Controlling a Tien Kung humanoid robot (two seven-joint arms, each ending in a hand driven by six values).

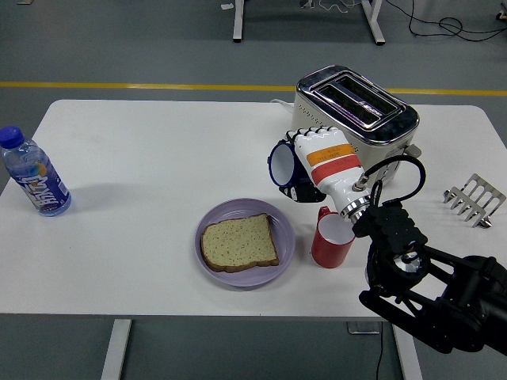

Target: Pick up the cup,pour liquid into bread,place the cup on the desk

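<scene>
The robot's right hand (pixel 317 158), white with orange and red bands, is clamped around a dark blue cup (pixel 283 165), held tipped on its side above the white table (pixel 150 158), just beyond a purple plate (pixel 281 252) holding a slice of bread (pixel 238 243). A red mug (pixel 330 244) stands beside the plate, with a silver toaster (pixel 356 107) behind the hand and a water bottle (pixel 35 174) at the far left.

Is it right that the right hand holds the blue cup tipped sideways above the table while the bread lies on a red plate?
Not quite. The head view shows the bread on a purple plate; red is the mug beside it. The right hand does hold the blue cup tipped sideways.
</scene>
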